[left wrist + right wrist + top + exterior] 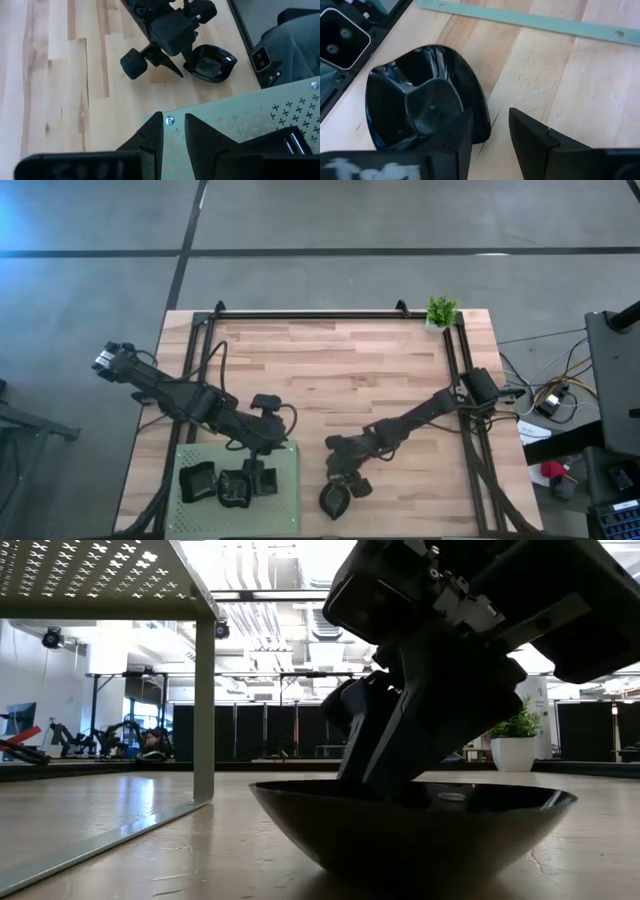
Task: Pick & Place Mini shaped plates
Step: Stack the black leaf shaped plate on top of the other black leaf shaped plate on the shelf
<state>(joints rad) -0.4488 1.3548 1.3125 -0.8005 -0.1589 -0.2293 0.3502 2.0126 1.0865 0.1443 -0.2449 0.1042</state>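
A black leaf-shaped plate (410, 820) fills the foreground, the right end effector (490, 135) open astride its rim.

Robotics lab: grey concrete floor (350, 215), loose cables (548, 380) at right, black partition panels (270, 732) behind.

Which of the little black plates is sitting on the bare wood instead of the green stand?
The leaf-shaped plate by the right hand, with one finger reaching into it. The three other plates lie on the green stand.
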